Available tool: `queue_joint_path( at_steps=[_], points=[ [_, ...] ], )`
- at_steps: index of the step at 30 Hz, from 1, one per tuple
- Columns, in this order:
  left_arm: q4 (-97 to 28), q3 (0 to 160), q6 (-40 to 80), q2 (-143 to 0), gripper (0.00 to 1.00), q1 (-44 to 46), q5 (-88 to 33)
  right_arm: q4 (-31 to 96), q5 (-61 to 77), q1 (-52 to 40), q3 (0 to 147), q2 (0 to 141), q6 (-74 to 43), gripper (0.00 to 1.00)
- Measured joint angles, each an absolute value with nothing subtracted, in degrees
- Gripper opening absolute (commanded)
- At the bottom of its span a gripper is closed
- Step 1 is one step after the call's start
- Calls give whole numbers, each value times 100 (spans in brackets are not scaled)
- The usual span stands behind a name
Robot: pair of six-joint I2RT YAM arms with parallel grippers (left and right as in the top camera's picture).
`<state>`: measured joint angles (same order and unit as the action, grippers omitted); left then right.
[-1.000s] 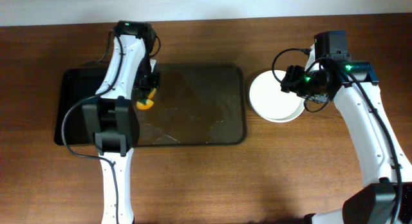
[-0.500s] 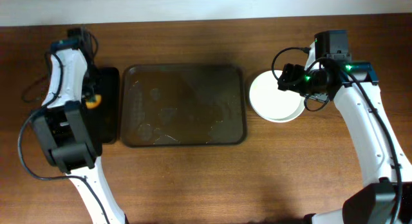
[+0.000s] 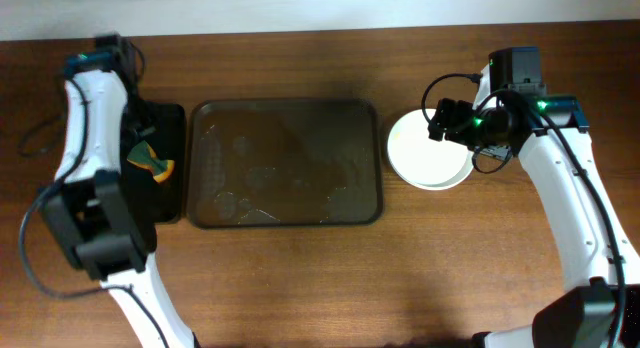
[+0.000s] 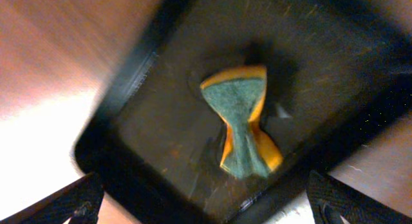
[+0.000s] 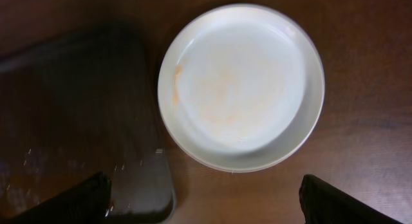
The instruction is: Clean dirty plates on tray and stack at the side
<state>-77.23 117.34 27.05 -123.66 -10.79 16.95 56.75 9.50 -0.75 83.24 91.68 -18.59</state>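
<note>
A white plate [image 3: 428, 153] sits on the table right of the dark brown tray [image 3: 285, 213]. The plate [image 5: 241, 89] shows a faint orange smear. The tray [image 5: 71, 121] holds no plates, only wet streaks. My right gripper [image 3: 445, 120] hovers over the plate, open, its fingertips [image 5: 80, 198] spread wide with nothing between them. My left gripper [image 3: 138, 136] hangs open over the small black tray. A green and yellow sponge [image 4: 243, 121] lies loose on that tray, ahead of my wide-spread fingers [image 4: 71, 201].
The narrow black tray [image 3: 165, 203] sits directly left of the brown one, with the sponge [image 3: 152, 160] on it. The back edge of the table runs along the top of the overhead view. Bare wood lies in front of both trays.
My left arm swung left from the brown tray to the black tray, opened and let the sponge drop there. My right gripper opened wider above the plate.
</note>
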Motion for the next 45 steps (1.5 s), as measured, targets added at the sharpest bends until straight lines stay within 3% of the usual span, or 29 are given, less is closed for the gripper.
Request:
queue_joint_path(
  at_steps=[6, 16, 24, 28, 37, 45],
  points=[
    [-7968, 12171, 2707, -10219, 99, -895, 1695, 6630, 1068, -75, 9174, 8263, -1505, 94],
    [-7977, 12138, 2707, -10200, 99, -897, 1632, 7338, 1863, -75, 9542, 5548, -1306, 98],
    [-7977, 12138, 2707, -10200, 99, -897, 1632, 7456, 1304, -75, 9522, 4965, -718, 98],
    [-7979, 12136, 2707, -10200, 99, -897, 1627, 5655, 701, -62, 7826, 4390, -373, 98],
    [-7979, 12132, 2707, -10200, 99, -897, 1612, 545, 982, -62, 2132, 1350, -204, 98],
    [-7981, 12130, 2707, -10210, 99, -897, 1610, -523, 967, -62, 263, 117, -167, 98]
  ],
)
